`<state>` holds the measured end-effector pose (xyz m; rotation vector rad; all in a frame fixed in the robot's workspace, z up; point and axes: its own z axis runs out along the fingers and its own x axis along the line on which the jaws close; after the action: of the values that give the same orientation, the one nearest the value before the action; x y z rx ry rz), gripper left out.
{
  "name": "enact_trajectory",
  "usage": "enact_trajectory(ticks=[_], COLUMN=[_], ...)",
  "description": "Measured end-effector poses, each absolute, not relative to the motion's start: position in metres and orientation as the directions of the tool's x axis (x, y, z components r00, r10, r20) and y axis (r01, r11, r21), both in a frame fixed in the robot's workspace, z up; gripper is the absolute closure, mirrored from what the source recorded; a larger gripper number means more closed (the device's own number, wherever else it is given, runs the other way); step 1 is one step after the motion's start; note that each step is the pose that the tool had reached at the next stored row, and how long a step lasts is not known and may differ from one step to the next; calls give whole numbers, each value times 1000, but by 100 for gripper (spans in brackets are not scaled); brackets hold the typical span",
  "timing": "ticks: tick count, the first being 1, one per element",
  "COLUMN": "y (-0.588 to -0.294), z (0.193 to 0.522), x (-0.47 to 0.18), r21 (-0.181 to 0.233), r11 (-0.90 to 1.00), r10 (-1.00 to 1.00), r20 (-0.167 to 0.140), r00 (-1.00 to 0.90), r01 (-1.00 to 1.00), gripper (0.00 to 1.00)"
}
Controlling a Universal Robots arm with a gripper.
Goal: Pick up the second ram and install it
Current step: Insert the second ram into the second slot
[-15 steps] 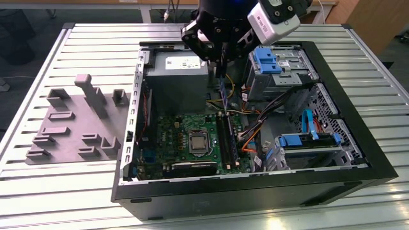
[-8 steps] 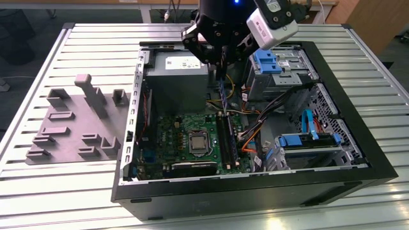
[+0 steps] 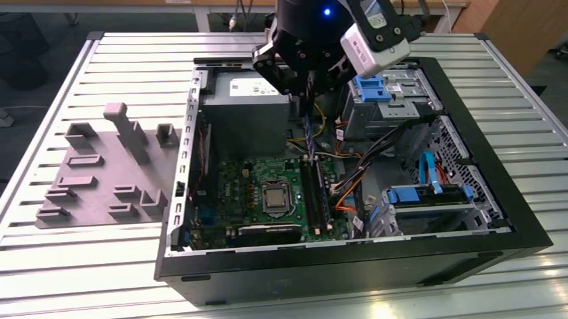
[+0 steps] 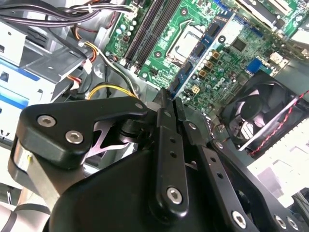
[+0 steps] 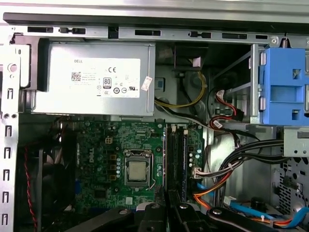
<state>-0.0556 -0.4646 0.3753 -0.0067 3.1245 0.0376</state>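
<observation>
In the exterior view, the gripper [image 3: 308, 90] hangs over the open computer case [image 3: 355, 259] lying on the slatted counter [image 3: 116, 60], near the case's far wall and beside the power supply [image 3: 244, 100]. Its fingers are drawn together on the second ram [image 3: 306, 126], which shows as a thin dark sliver, edge-on, dropping below the fingertips towards the board. The black slot rails [image 3: 316, 196] lie lower in the case and nearer this camera, so I judge the ram to be above the far end of the rails and not yet in them. As far as I can tell, its long axis runs the same way as theirs. The grey tray [image 3: 89, 179] of upright blocks sits well apart, on the exterior view's left, outside the case. In the second wrist view, the gripper [image 4: 169, 99] has its two black fingers pressed close with only a thin edge between them. Beyond the tips lie the green motherboard [image 4: 203, 58] and the slot rails [image 4: 149, 29], clear of the fingers with open space between. The case fan [image 4: 263, 116] is off to one side. In the first wrist view, looking down into the case, the gripper [image 5: 167, 212] closes on a slim dark strip that I take to be the ram [image 5: 167, 195]. That strip points straight along the slot rails [image 5: 177, 154], which sit beside the processor socket [image 5: 137, 171]. By this view, one rail may already be filled, though I cannot be sure. What matters is that the ram is in line with the rails, held above them, with nothing between.
</observation>
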Motion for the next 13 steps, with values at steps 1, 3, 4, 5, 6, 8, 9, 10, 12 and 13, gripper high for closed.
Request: enact_trajectory(ticks=[1,3,4,5,6,8,9,10,12,13], y=[-465,-465,-465,-465,-465,-465,-465,-465,-465,-465], z=[373,370,368,366,364,361,359,357,357,357], x=[-56,-56,-56,-56,-56,-56,-56,-56,-56,-56], r21=[24,24,24,24,24,24,24,24,24,24], r11=[1000,1000,1000,1000,1000,1000,1000,1000,1000,1000], r10=[-4,-5,-5,-5,-5,-5,-5,-5,-5,-5], r20=[-17,-17,-17,-17,-17,-17,-17,-17,-17,-17], r00=[-1000,-1000,-1000,-1000,-1000,-1000,-1000,-1000,-1000,-1000], r01=[-5,-5,-5,-5,-5,-5,-5,-5,-5,-5], gripper=[86,86,86,86,86,86,86,86,86,86])
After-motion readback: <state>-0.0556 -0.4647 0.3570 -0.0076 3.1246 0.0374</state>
